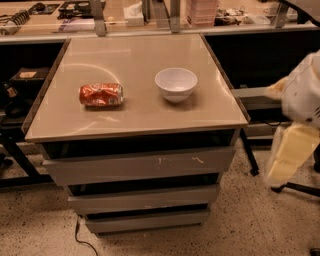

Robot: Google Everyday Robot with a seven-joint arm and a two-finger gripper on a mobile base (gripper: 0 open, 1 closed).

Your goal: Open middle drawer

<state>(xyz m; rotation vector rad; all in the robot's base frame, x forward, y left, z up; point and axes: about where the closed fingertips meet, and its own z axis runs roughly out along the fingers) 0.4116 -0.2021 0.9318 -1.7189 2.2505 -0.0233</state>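
Looks like a lab or workshop: cluttered workbench (150,27) with electronics bits (75,7) at the back, speckled floor (40,225), gripper (290,155) off at the right edge.

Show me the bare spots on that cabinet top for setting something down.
The tabletop is bare behind the crushed can and white bowl, along the front edge, and between the two. The shelf behind is cluttered. The gripper hangs off the table's right side.
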